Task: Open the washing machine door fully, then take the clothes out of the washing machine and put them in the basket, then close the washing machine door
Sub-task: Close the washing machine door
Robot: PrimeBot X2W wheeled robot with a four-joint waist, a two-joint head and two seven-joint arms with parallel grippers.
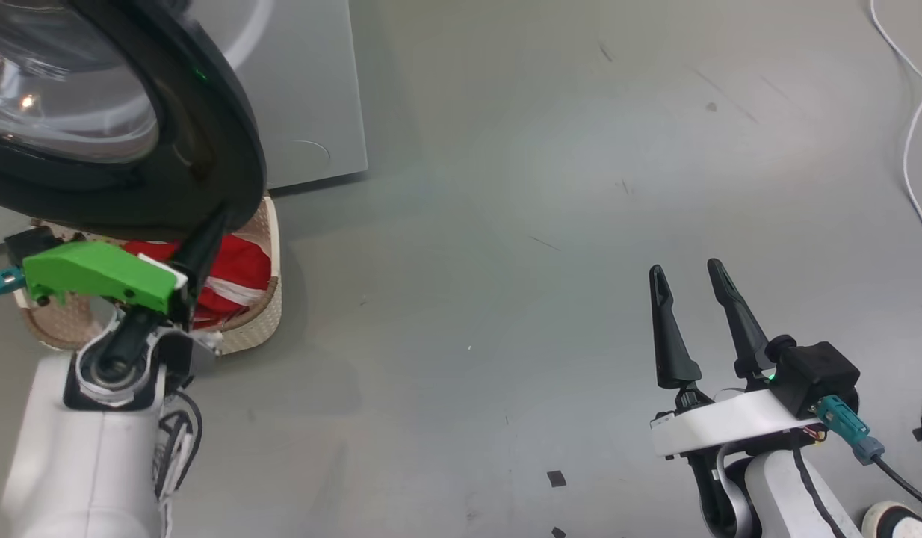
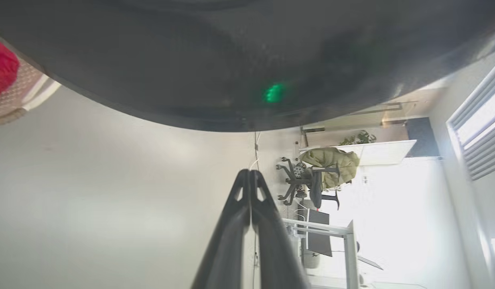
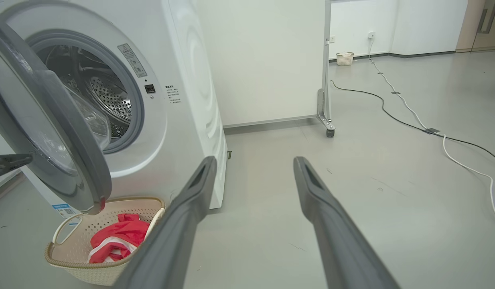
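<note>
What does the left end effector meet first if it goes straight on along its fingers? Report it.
The washing machine door: its black rim lies just ahead of the shut left end effector, though the gap is hard to judge.

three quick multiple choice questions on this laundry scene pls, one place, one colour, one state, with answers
1. Where does the red white-striped clothing lie? A) in the steel drum B) in the cream perforated plastic basket C) on the bare floor
2. What colour is the plastic block on the left arm's wrist? A) green B) blue C) orange
3. How does the right claw stand? A) shut on fabric B) shut, empty C) open, empty

1 B: the fabric sits inside the basket's rim.
2 A: it shows bright green in the head view.
3 C: its two fingers stand apart with only floor between.
</note>
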